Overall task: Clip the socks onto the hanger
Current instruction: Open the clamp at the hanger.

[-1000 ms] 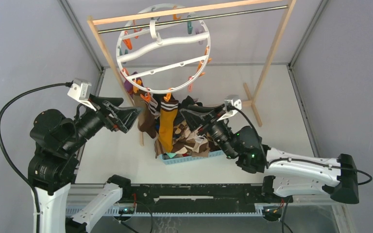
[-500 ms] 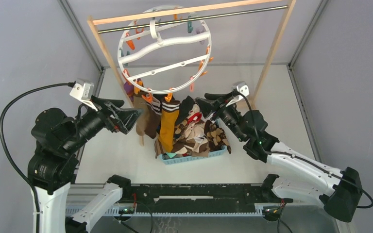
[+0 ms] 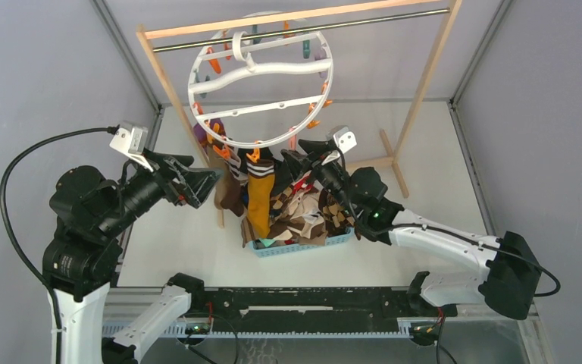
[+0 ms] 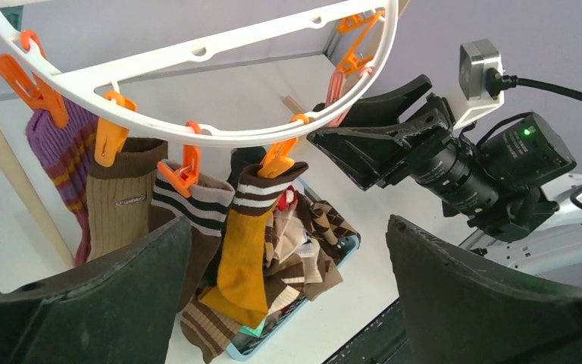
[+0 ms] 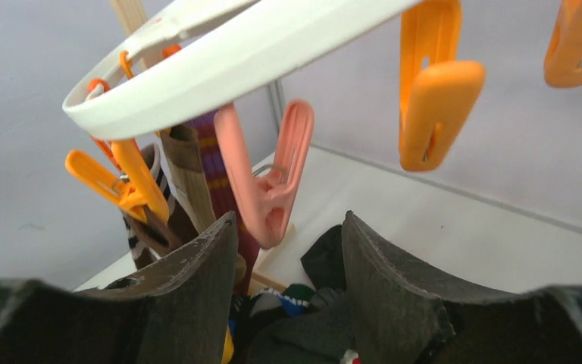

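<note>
**Now: fingers under the pink clothespin (image 5: 267, 178)**

My right gripper (image 5: 288, 227), parted and empty, sits just below that clip on the hanger (image 5: 235, 61); I should pinch its handles squarely. My left gripper (image 4: 288, 227) gapes empty, clipped socks (image 4: 246, 258) ahead.

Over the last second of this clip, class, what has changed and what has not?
The right gripper dropped a little and moved sideways to come under a pink clothespin on the hanger, jaws open, holding nothing. The hanger rocked slightly. The left gripper, open, and the clipped socks stayed put.
</note>
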You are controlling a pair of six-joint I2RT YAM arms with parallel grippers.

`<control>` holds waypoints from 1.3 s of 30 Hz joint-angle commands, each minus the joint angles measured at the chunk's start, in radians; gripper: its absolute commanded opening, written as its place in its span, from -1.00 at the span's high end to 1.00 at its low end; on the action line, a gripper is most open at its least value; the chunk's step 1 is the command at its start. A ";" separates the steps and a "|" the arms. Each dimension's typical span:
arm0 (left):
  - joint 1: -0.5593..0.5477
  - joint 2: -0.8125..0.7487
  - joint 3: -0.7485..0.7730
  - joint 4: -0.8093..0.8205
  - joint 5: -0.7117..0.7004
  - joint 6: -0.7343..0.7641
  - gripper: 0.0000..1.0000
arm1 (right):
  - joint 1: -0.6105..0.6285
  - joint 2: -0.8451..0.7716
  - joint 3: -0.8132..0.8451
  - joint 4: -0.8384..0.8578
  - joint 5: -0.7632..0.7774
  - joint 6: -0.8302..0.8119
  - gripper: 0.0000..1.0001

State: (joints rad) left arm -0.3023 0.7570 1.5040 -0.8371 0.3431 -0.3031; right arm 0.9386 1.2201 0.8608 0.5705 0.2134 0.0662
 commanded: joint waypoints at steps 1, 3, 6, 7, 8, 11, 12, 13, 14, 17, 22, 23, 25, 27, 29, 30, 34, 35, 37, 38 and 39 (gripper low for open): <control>0.006 0.005 0.045 0.008 -0.005 0.025 -1.00 | 0.053 0.030 0.050 0.170 0.156 -0.118 -0.20; 0.006 0.005 0.045 0.007 -0.005 0.026 -1.00 | 0.074 0.049 0.057 0.220 0.211 -0.158 -0.19; 0.006 0.002 0.046 0.007 -0.004 0.025 -1.00 | 0.093 0.077 0.067 0.260 0.261 -0.200 -0.14; 0.006 0.000 0.045 0.007 -0.003 0.025 -1.00 | 0.099 0.086 0.070 0.275 0.282 -0.211 -0.11; 0.005 -0.002 0.045 0.005 -0.003 0.025 -1.00 | 0.104 0.092 0.070 0.288 0.296 -0.222 -0.07; 0.006 -0.005 0.044 0.000 -0.003 0.028 -1.00 | 0.124 0.101 0.070 0.316 0.311 -0.258 0.07; 0.006 -0.006 0.044 0.001 -0.004 0.029 -1.00 | 0.132 0.103 0.070 0.322 0.314 -0.269 0.13; 0.006 -0.008 0.044 0.000 -0.004 0.030 -1.00 | 0.141 0.104 0.070 0.324 0.314 -0.279 0.20; 0.006 -0.008 0.044 -0.002 -0.005 0.030 -1.00 | 0.149 0.103 0.070 0.323 0.314 -0.286 0.28; 0.006 -0.008 0.041 -0.002 0.001 0.029 -0.99 | 0.181 0.094 0.070 0.308 0.317 -0.306 0.47; 0.005 -0.007 0.034 0.001 0.019 0.024 -1.00 | 0.219 0.060 0.067 0.273 0.305 -0.297 0.66; 0.006 -0.008 0.033 0.002 0.022 0.023 -0.99 | 0.227 0.052 0.065 0.260 0.306 -0.290 0.69; 0.006 -0.008 0.023 0.002 0.039 0.020 -0.99 | 0.243 0.040 0.057 0.256 0.319 -0.287 0.74; 0.005 -0.011 0.005 0.001 0.067 0.013 -0.99 | 0.262 0.038 0.056 0.258 0.342 -0.288 0.78; 0.006 -0.014 -0.026 0.007 0.106 -0.002 -0.97 | 0.280 0.042 0.057 0.274 0.351 -0.291 0.81; 0.006 -0.016 -0.045 0.010 0.128 -0.011 -0.97 | 0.289 0.048 0.061 0.281 0.356 -0.294 0.83; 0.006 -0.003 -0.106 0.028 0.190 -0.048 -0.93 | 0.329 0.082 0.100 0.276 0.356 -0.291 0.87; 0.005 0.005 -0.107 0.035 0.199 -0.054 -0.92 | 0.339 0.091 0.112 0.271 0.362 -0.288 0.88; 0.005 0.028 -0.103 0.053 0.212 -0.069 -0.88 | 0.360 0.114 0.135 0.253 0.375 -0.269 0.89; 0.004 0.039 -0.097 0.062 0.222 -0.079 -0.87 | 0.370 0.124 0.145 0.247 0.383 -0.264 0.90; 0.004 0.050 -0.092 0.075 0.229 -0.090 -0.86 | 0.380 0.135 0.158 0.243 0.397 -0.262 0.90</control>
State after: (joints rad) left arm -0.3023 0.7704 1.4075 -0.8452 0.5045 -0.3416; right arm 1.2766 1.3231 0.9512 0.8165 0.5804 -0.2096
